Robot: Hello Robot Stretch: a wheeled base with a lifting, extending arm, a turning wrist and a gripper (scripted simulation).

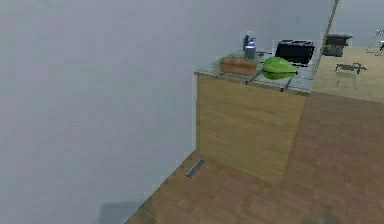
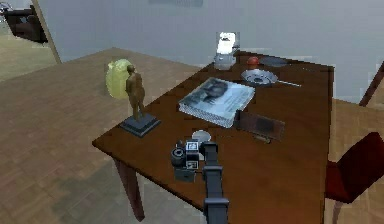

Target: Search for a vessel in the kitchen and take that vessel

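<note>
Showing at the surface's (image 2: 300, 150) near edge, the claw (image 2: 182, 160) is noted near a small pale round item (image 2: 202, 137); whether anything is held cannot be told. Likely vessel: greyish dish (image 2: 253, 61), far end, beside a pan (image 2: 262, 76). Risk: the book (image 2: 217, 100) between could be struck by an extending arm (image 2: 213, 190).

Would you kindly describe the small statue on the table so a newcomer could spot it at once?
Find the dark brown wooden table in the arm side view. Near its left corner stands a small brown human-shaped statuette on a dark square base. Unlike the flat white book to its right, it rises upright.
</note>
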